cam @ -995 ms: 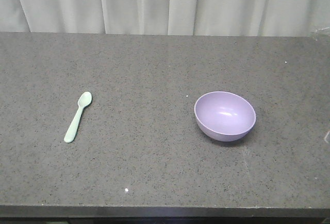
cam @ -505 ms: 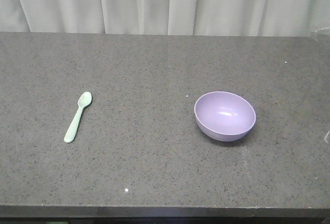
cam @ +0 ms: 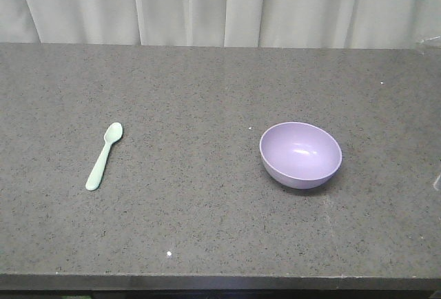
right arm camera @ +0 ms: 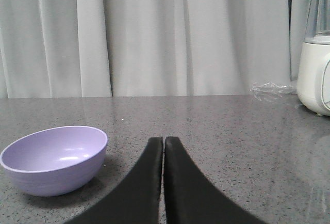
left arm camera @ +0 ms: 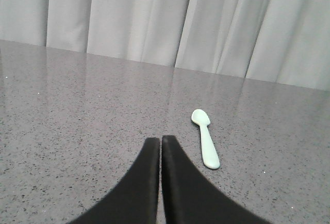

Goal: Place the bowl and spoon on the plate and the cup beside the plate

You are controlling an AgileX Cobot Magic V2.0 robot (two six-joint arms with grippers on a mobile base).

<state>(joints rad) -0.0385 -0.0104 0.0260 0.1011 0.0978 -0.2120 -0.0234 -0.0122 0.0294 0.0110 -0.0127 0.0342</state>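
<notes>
Dark speckled stone counter [cam: 220, 230] fills my front view; pale pleated curtain [cam: 220, 3] hangs behind it.

White appliance body [right arm camera: 315, 74]: ahead of the right gripper [right arm camera: 164, 139] and far to its right, at the frame edge. Crumpled clear film [right arm camera: 270, 90] lies beside it, at the foot of the curtain.

Right gripper: black fingers pressed together, nothing between them.

Bowl [right arm camera: 54, 159]: lavender, upright, empty, on the counter near the right gripper, off to its left, apart from it.

Left gripper [left arm camera: 161, 139]: fingers together too, holding nothing.

Spoon [left arm camera: 205, 139]: mint green, flat on the counter just right of the left gripper's tips, not touching, handle end nearer the gripper, scoop end pointing away. Bowl and spoon are well apart.
</notes>
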